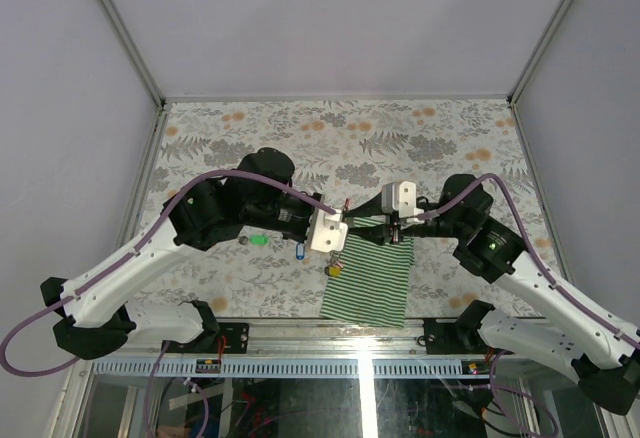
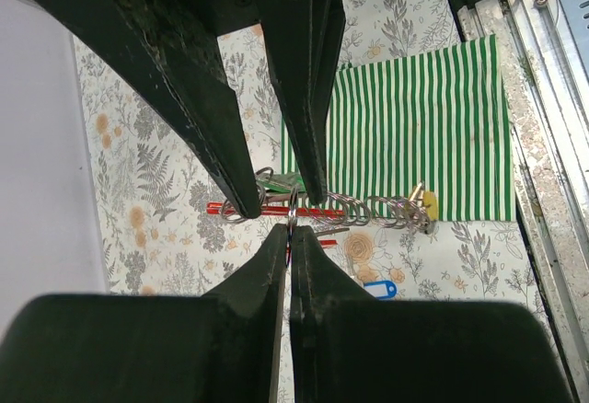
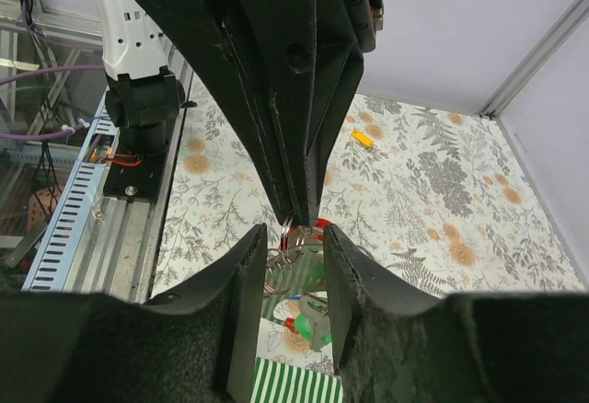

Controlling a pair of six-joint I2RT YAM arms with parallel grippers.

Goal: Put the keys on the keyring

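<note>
Green-and-white striped cloth lies just under the two tools in the top view; the left gripper and the right gripper meet nose to nose over its far edge; a green-tag key and a blue-tag key lie loose, out to the left gripper's side; a yellow-tag key sits just below that gripper.

From the left wrist, the left gripper is clenched on one thin wire loop of the keyring; the other loops trail off to one side, and a red strip lies just past the tips; the right gripper's fingers come in from across, one on each side of the loops.

From the right wrist, the right gripper's jaws stand apart with the loops between them; I cannot tell if they touch the wire.

The wire is thin and smooth, so it may slip out of the pinch; the right gripper may close on the wrong loop, or bump the left tips; if the tools pull different ways, the loop may twist or pop free.
</note>
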